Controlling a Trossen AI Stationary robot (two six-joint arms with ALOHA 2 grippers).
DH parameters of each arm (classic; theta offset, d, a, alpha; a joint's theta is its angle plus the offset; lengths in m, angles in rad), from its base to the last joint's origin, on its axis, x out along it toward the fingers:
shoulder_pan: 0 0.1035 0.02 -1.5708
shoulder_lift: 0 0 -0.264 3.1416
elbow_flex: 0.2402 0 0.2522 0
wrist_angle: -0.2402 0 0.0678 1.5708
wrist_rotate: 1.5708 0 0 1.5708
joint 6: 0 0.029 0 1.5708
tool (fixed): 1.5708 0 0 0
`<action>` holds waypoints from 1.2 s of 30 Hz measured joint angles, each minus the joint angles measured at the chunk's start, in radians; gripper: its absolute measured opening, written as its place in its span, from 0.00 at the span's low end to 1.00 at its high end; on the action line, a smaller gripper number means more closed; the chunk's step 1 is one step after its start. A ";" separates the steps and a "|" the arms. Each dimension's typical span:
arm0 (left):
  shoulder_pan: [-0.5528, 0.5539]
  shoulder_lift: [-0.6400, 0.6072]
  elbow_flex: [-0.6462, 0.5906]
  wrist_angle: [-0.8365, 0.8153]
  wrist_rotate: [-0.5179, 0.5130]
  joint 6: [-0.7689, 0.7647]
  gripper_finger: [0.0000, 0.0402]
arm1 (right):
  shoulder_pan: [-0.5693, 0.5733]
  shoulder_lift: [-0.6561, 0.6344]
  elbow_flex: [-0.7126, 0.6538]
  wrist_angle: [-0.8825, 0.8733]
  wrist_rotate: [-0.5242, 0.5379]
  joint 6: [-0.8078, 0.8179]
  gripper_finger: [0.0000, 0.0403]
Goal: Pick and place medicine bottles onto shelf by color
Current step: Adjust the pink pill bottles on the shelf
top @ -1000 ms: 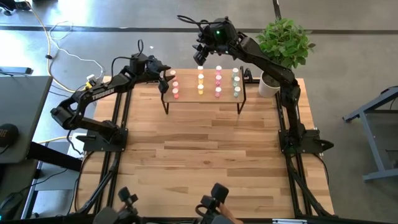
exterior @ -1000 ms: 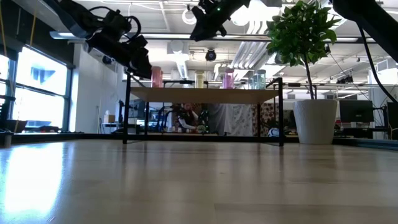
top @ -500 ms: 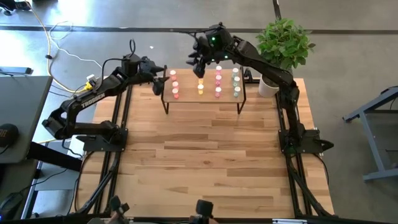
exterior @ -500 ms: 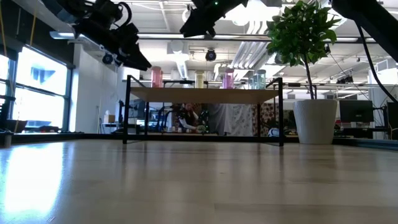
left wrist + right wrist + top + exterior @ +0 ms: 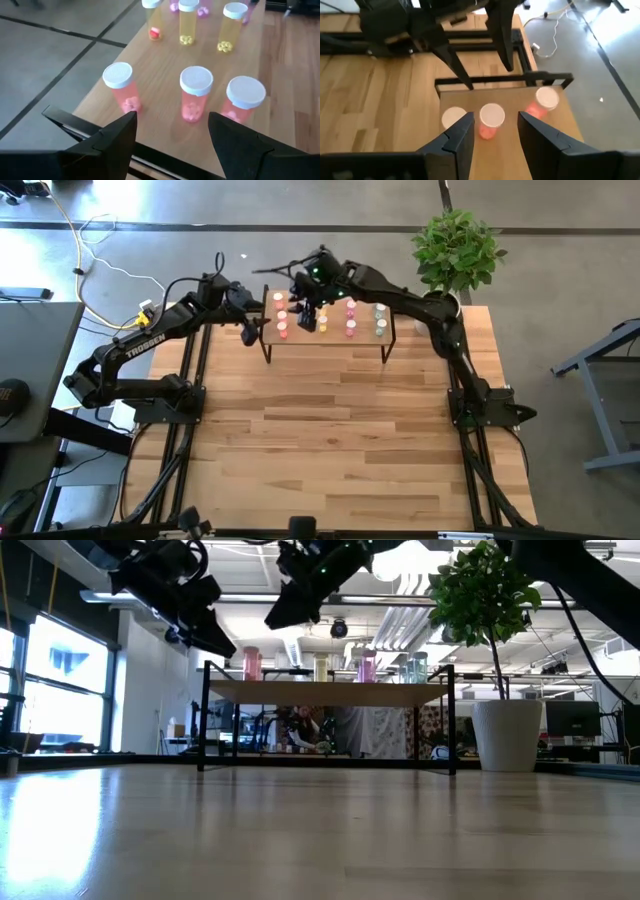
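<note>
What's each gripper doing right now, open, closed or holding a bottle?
Left gripper: open, empty, at the shelf's end by the red-orange bottles.
Right gripper: open, empty, above the red-orange bottles.

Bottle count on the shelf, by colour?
Red-orange bottles: 3
Yellow bottles: 3 (one partly hidden under the right arm from above; the left wrist view shows all three)
Pink bottles: 3
Pale green bottles: 3
Total: 12
</note>
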 joint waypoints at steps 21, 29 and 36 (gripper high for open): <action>-0.021 0.001 0.000 0.012 -0.012 0.000 0.58 | 0.008 0.100 -0.002 0.013 0.009 -0.097 0.35; -0.021 0.002 0.000 0.013 -0.012 -0.008 0.58 | 0.008 0.103 -0.002 0.018 -0.010 -0.127 0.35; -0.021 0.002 0.000 0.014 -0.012 -0.008 0.58 | 0.009 0.113 -0.001 0.050 -0.009 -0.155 0.35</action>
